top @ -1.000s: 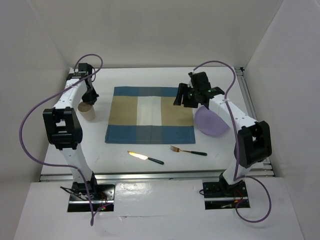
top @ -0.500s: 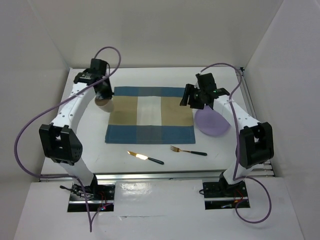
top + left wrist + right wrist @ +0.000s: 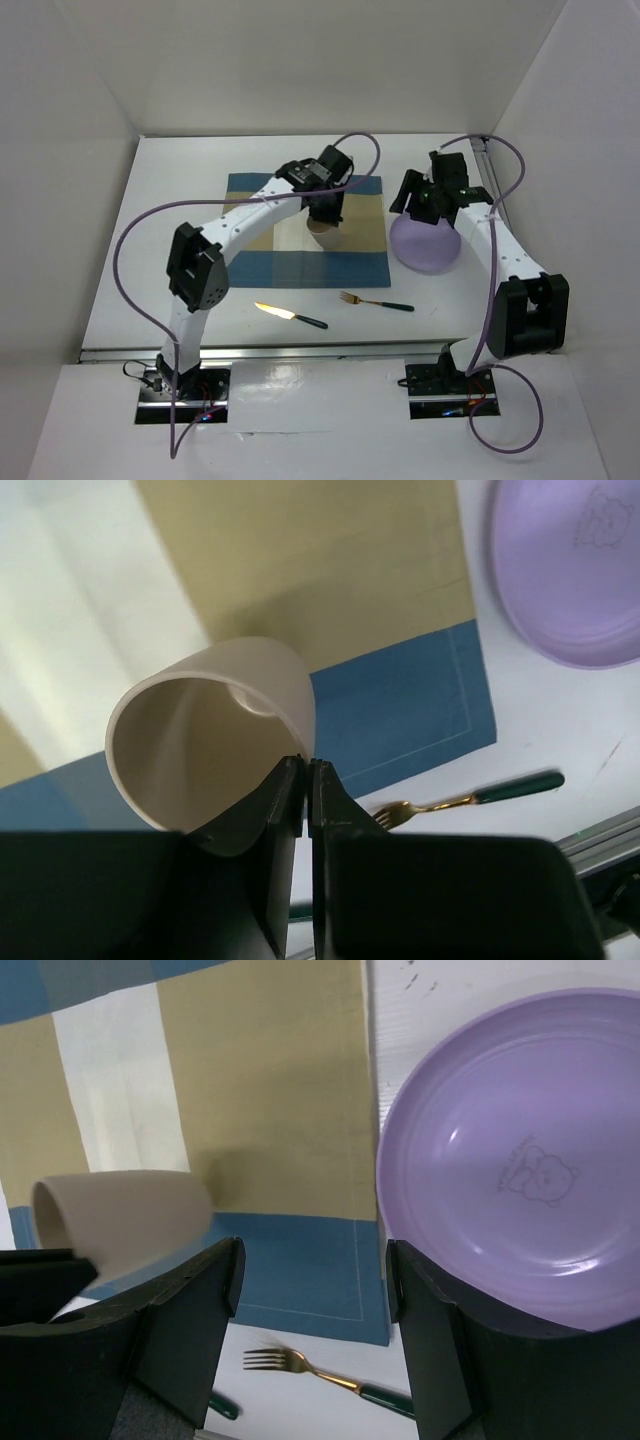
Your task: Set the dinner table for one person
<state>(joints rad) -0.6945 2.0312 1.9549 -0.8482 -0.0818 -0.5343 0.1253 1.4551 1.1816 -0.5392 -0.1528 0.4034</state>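
Surface: the dinner table (image 3: 150, 250), a white rectangular top, was bounded by a silver rail (image 3: 320, 350) at its near edge.
Centre: a blue-and-tan checked placemat (image 3: 250, 265) was laid flat.
Right side: a purple plate (image 3: 425, 248) was set just beside the placemat's right edge.
Near side: a knife (image 3: 290, 315) and a fork (image 3: 377, 302) were laid apart, between placemat and rail.

Bright, even overhead light, soft faint shadows; the knife (image 3: 290, 316) glints; wrist views blur up close.

A beige cup (image 3: 325, 238) is over the checked placemat (image 3: 300, 268); purple plate (image 3: 425, 250), fork (image 3: 375, 302), knife (image 3: 290, 315) lie nearby.
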